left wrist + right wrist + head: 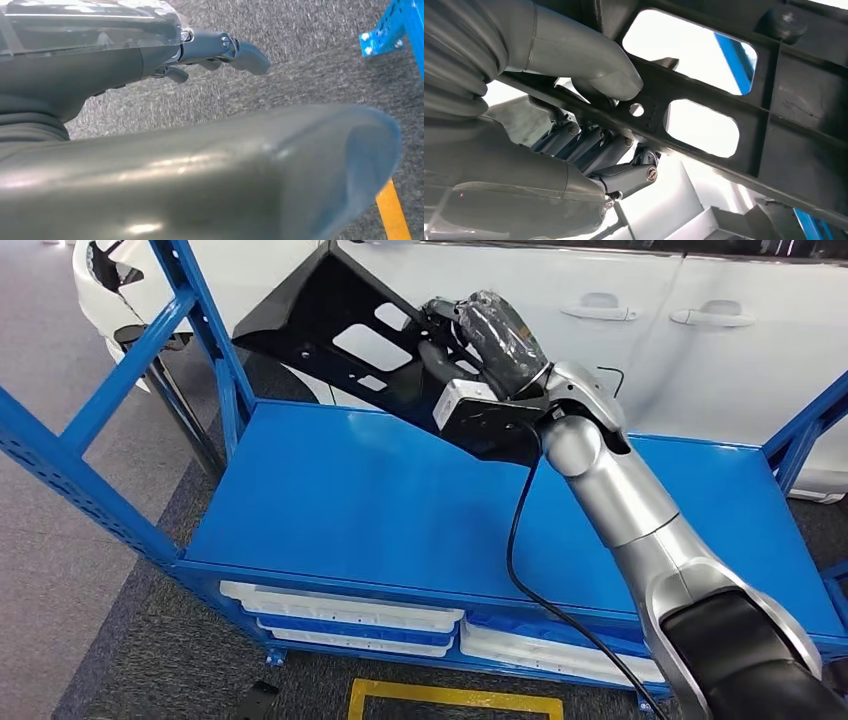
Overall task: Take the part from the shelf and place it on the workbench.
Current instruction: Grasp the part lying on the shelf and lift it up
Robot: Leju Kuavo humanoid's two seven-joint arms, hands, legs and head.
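Gripping the black part point(340, 335), the right hand point(478, 335) holds it above the shelf point(360, 510).

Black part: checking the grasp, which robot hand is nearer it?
Right. The right robot hand grips the black part above the shelf; the left robot hand hangs over carpet.

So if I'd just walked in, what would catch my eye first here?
Probably the big black part with cut-out windows, held up in the air over the blue shelf by the robot's right hand on its silver arm. Close behind stands a white car. The left hand hangs over grey carpet, holding nothing.
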